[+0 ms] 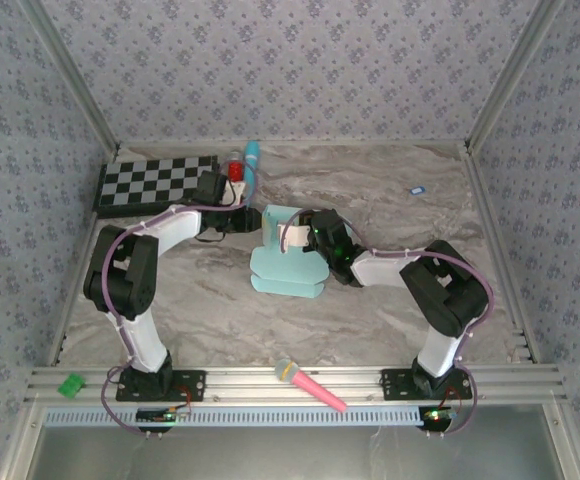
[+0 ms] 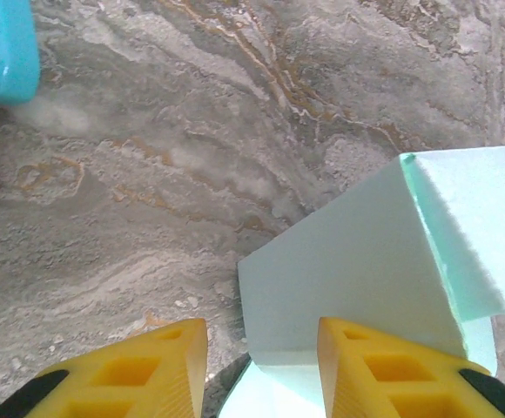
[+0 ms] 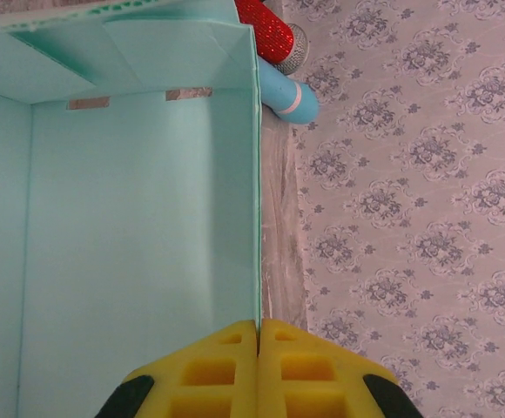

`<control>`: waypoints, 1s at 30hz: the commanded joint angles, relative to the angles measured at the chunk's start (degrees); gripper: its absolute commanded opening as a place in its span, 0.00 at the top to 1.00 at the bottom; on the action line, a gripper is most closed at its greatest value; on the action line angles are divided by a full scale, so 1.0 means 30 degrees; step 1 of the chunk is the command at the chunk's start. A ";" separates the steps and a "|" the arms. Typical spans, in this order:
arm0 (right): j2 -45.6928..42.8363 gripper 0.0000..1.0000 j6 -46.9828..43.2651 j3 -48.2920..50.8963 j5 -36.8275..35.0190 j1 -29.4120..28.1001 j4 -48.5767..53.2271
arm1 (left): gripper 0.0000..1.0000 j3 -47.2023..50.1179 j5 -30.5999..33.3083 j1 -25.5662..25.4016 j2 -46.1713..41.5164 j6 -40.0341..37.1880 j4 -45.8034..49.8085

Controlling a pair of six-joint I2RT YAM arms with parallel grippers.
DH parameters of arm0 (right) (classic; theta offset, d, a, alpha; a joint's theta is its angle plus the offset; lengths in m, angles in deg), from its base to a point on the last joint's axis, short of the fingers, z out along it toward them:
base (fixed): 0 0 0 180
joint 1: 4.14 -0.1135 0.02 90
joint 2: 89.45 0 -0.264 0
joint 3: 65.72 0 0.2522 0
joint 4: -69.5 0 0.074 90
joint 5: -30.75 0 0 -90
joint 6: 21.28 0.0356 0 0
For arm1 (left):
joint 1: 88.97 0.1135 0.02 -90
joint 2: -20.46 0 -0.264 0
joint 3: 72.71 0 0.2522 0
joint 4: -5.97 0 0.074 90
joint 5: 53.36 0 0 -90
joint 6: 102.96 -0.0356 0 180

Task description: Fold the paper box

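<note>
Mint paper box (image 1: pixel 286 268) half-raised; my right jaws clamp its wall, left jaws half-open by its corner; right wrist shows inside.

- Checkerboard (image 1: pixel 155 182): behind the paper box (image 1: pixel 288 265), to its left.
- Tube (image 1: pixel 253 158): behind the paper box.
- Toy microphone (image 1: pixel 310 385): before the paper box, on the rail (image 1: pixel 230 378).

A checkerboard (image 1: pixel 155 183) is laid at the back left, and a cyan tube (image 1: pixel 253 156) and a red glittery object (image 1: pixel 235 170) are seen just beside it. A pink microphone (image 1: pixel 315 388) is laid on the front rail (image 1: pixel 490 378).
</note>
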 commanded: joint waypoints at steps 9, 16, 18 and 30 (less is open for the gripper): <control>0.0510 1.00 -0.0170 -0.0623 -0.0130 -0.0060 0.0425 | 0.63 0.0749 -0.1935 -0.0792 -0.0268 -0.2074 -0.1323; 0.0598 1.00 -0.0167 -0.0638 -0.0186 -0.0078 0.0369 | 0.63 0.1119 -0.2093 -0.0915 0.0036 -0.2845 -0.2309; 0.0613 1.00 -0.0167 -0.0651 -0.0217 -0.0048 0.0342 | 0.63 0.1300 -0.2013 -0.0989 -0.0092 -0.3174 -0.2508; 0.0642 1.00 -0.0255 -0.0650 -0.0363 -0.0074 0.0284 | 0.67 0.2733 -0.3362 -0.0997 -0.1118 -0.5767 -0.3541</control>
